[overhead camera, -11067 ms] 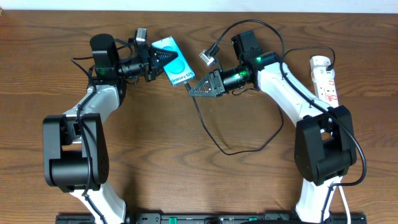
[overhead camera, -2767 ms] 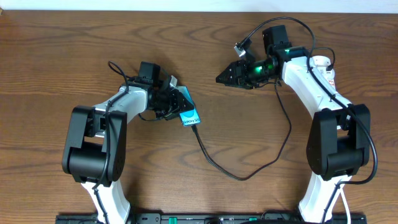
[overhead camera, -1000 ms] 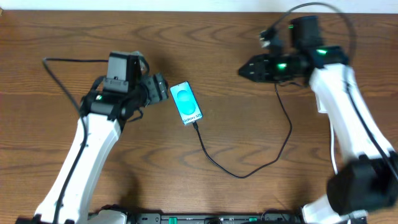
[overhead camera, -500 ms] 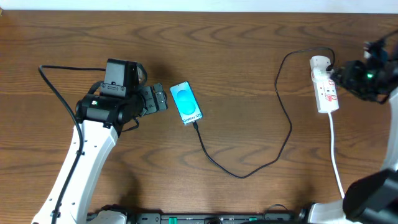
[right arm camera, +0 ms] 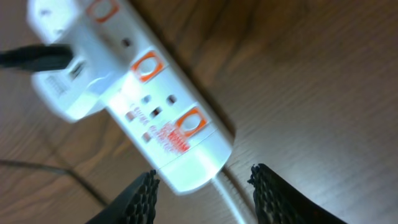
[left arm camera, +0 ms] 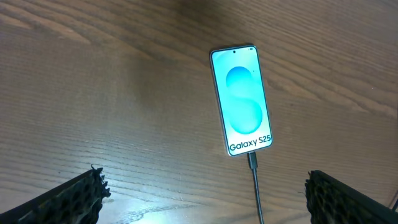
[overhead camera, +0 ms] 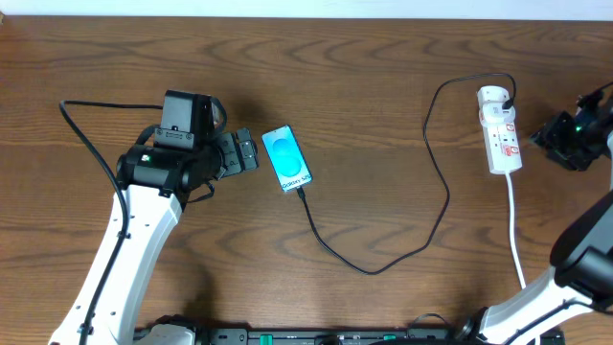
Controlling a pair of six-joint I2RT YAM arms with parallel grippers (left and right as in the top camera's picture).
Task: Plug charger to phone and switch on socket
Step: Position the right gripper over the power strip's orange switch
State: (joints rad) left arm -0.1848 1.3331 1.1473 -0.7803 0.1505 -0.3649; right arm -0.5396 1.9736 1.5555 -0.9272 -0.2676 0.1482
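Note:
The phone (overhead camera: 287,159) lies face up on the wooden table with its cyan screen lit, also seen in the left wrist view (left arm camera: 242,99). The charger (overhead camera: 421,244) has its tip in the phone's lower end (left arm camera: 252,162). Its black cable loops right and up to a white adapter (overhead camera: 494,96) in the socket (overhead camera: 503,139). My left gripper (overhead camera: 251,153) stands open just left of the phone, empty (left arm camera: 202,180). My right gripper (overhead camera: 548,137) hovers right of the socket, open. The socket's cord end (right arm camera: 180,155) lies below and between its fingers, apart from them (right arm camera: 204,175).
The socket's white cord (overhead camera: 515,230) runs toward the table's front edge. A black arm cable (overhead camera: 81,110) loops at the far left. A dark rail (overhead camera: 306,335) lines the front edge. The right arm (overhead camera: 584,240) stands along the right edge.
The right arm swung from the table's middle out to the right, and now sits beside the socket. The left gripper opened wider and stayed left of the phone.

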